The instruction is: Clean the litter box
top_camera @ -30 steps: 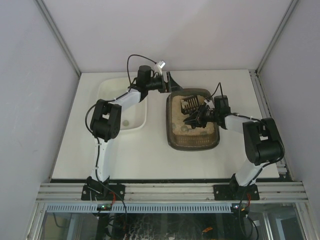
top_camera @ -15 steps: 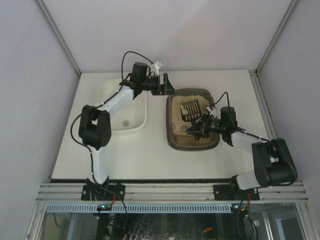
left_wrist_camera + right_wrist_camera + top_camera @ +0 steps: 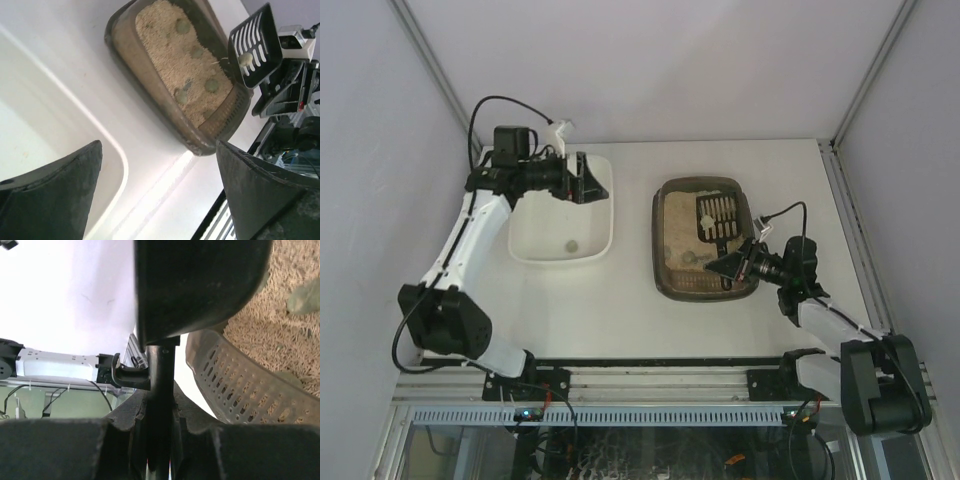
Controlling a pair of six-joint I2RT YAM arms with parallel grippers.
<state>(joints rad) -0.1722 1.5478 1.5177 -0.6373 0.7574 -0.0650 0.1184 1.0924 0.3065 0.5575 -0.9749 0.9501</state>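
Note:
The litter box [image 3: 668, 262] is a dark brown tray of beige litter right of centre, and shows in the left wrist view [image 3: 150, 82] with several grey-green clumps [image 3: 181, 95]. A black slotted scoop [image 3: 715, 215] hangs over its far right part, with one clump [image 3: 245, 59] lying in it. My right gripper [image 3: 734, 263] is shut on the scoop's handle [image 3: 160, 390] at the box's near right corner. My left gripper [image 3: 586, 180] is open and empty over the far right edge of the white tub [image 3: 525, 245]; its fingers [image 3: 50, 195] stand wide apart.
The white tub [image 3: 30, 125] sits left of the litter box and holds a small round clump [image 3: 572, 243]. Grey walls close in the table on three sides. An aluminium rail [image 3: 660, 382] runs along the near edge by the arm bases.
My left arm swung left, from the litter box's far left corner to over the white tub. My right arm drew back toward the near right, carrying the scoop to the box's far right.

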